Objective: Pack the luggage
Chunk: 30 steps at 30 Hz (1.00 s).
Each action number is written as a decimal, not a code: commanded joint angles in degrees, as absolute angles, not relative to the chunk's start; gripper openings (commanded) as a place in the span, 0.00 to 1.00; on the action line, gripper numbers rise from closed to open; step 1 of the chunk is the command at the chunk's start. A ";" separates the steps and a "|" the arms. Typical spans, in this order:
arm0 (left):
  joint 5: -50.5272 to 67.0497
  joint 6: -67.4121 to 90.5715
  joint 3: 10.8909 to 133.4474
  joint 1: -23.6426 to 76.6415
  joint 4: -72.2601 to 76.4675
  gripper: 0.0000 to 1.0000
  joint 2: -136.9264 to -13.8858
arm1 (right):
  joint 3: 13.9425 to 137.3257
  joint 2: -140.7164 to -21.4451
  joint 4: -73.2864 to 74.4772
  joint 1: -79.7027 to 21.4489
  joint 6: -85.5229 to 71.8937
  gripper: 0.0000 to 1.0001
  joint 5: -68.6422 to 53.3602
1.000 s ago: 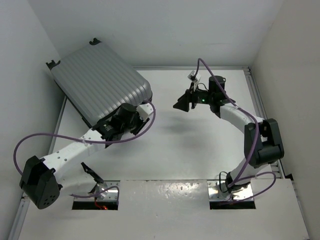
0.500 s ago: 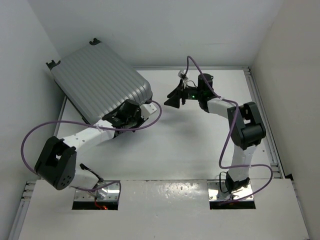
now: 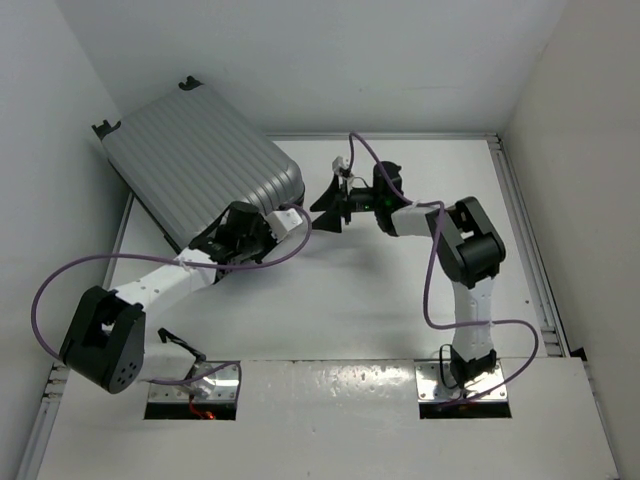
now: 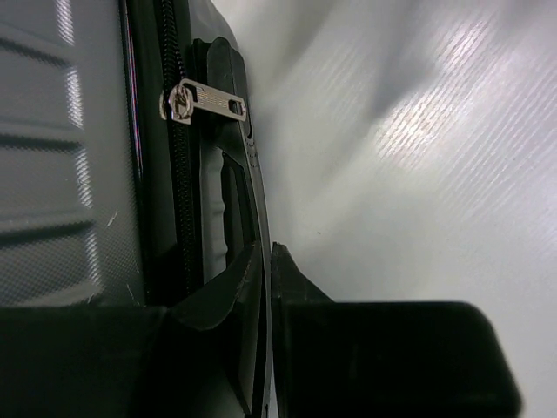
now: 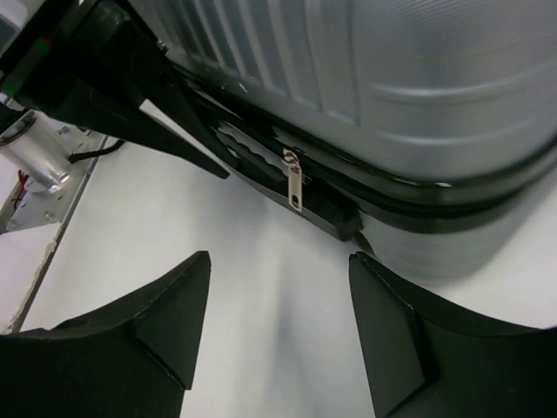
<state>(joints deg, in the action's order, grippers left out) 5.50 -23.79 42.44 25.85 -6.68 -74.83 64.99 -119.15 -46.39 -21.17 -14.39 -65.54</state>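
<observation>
The luggage (image 3: pixel 200 165), a silver-grey ribbed hard-shell suitcase, lies closed at the back left of the table. My left gripper (image 3: pixel 232 228) is at its near side, shut on the black side handle (image 4: pixel 235 192); a thin strip of the handle sits between the fingertips of the left gripper (image 4: pixel 268 252). A silver zipper pull (image 4: pixel 209 103) lies just beyond. My right gripper (image 3: pixel 325 200) hovers open beside the luggage's right corner. In the right wrist view the right gripper (image 5: pixel 278 261) faces the luggage (image 5: pixel 418 78) and its zipper pull (image 5: pixel 294 185), holding nothing.
White walls close in on the left, back and right. A metal rail (image 3: pixel 120 235) runs along the table's left edge under the suitcase. The white table (image 3: pixel 380 300) stretches in front of both grippers. The left arm's fingers (image 5: pixel 174 131) show in the right wrist view.
My left gripper has closed on the suitcase's side handle. The right arm has swung left across the table, bringing its open gripper close to the suitcase's right corner.
</observation>
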 commanded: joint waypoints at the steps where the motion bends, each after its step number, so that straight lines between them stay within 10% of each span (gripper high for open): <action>1: 7.64 -24.87 39.90 23.64 -12.30 0.15 -75.59 | 68.72 -122.07 -55.63 -22.85 -14.50 0.65 -69.34; 19: 8.96 -26.10 37.71 22.50 -11.70 0.07 -74.53 | 78.84 -132.54 -59.06 -27.24 -23.37 0.36 -66.45; 30: 8.96 -25.58 36.65 22.50 -10.63 0.07 -73.48 | 76.46 -132.54 -61.43 -30.41 -25.14 0.35 -63.28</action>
<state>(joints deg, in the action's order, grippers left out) 9.72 -26.33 39.57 23.77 -3.27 -73.17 76.42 -132.62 -56.25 -28.67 -25.63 -65.71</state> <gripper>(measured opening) 0.075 0.358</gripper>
